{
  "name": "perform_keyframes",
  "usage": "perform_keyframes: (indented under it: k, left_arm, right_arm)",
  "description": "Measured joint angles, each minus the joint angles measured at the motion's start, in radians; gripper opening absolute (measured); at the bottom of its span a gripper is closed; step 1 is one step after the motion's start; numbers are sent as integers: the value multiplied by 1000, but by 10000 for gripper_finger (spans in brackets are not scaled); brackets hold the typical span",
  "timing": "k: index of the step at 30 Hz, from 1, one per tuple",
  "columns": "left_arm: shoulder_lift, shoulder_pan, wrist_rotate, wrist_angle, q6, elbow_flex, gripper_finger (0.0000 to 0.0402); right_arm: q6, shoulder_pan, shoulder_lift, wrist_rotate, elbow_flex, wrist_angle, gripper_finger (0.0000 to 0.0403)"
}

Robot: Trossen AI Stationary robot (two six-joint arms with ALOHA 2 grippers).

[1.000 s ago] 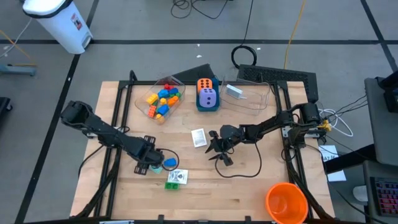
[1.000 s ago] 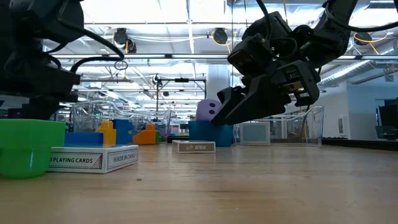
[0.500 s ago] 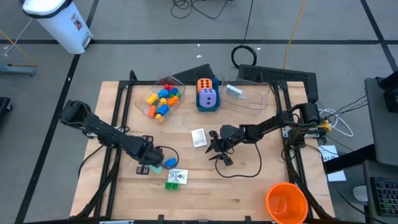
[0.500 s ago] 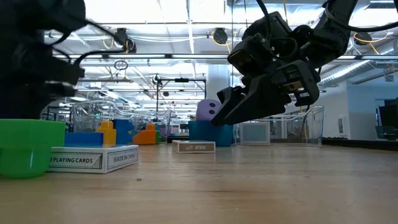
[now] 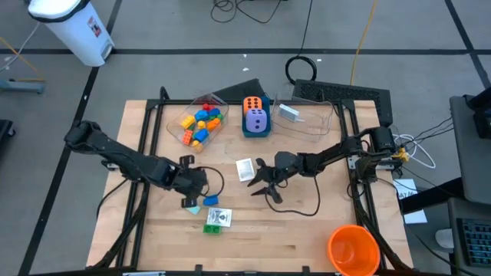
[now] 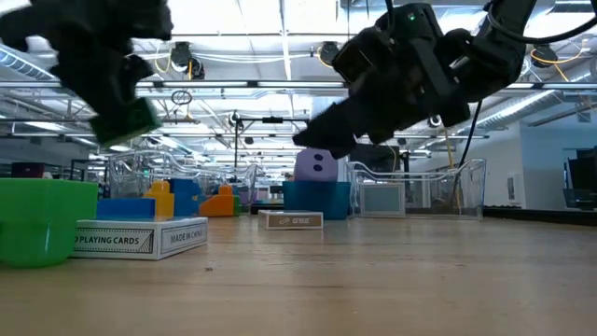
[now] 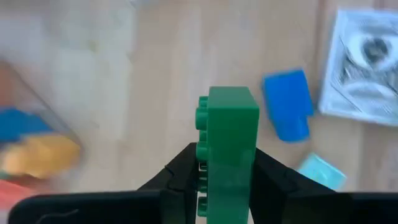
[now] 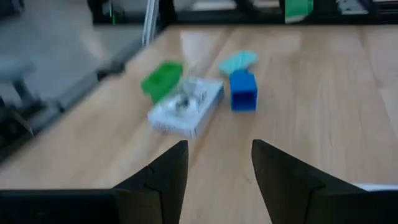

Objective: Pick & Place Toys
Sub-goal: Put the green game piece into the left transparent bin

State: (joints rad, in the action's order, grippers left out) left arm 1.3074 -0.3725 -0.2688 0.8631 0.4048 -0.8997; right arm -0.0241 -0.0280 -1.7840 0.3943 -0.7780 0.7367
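Observation:
My left gripper [image 5: 190, 196] hangs above the table's left middle, shut on a green brick [image 7: 227, 134], which also shows high up in the low view [image 6: 126, 121]. Below it on the wood lie a blue brick [image 7: 287, 106], a light-blue piece [image 7: 320, 171] and a card pack [image 5: 218, 219] with another green brick [image 8: 161, 76] beside it. My right gripper [image 8: 217, 168] is open at the table's middle [image 5: 261, 184], with nothing between its fingers. My left gripper pinches the green brick's studded top and underside [image 7: 245, 171] between its two fingers [image 7: 268, 174]. The fingers come from above, slanting steeply down. The brick is lifted clear of the table, and its studs face sideways in the wrist view.
A clear tub with bricks [image 5: 198, 123], a blue box with two dice [image 5: 256, 116] and another clear tub [image 5: 303, 119] line the far side. A white card pack [image 5: 245, 169] lies mid-table. An orange cup [image 5: 353, 249] stands near right.
My left gripper has risen and turned, carrying the green brick up clear of the table, and has shifted a little toward the far edge. My right gripper has tipped its fingers upward, closer to level, staying in place.

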Motion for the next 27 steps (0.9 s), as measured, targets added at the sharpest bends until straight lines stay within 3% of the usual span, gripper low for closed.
perform_keyframes:
  k: [8,17,23,27]
  left_arm:
    - [90,37,-215,-155,-92,-45,92]
    - [218,51,-431,-208,-219,-132,102]
    - [290,56,-520,-212,-315,-240,96]
    - [335,73,-526,-213,-383,-310,92]
  right_arm:
    - [315,11,0,-3,0,148,169]
    - [434,71,0,-10,0,255,182]
    - [532,129,0,-55,0,255,213]
    - [589,164,0,-54,0,260,240]
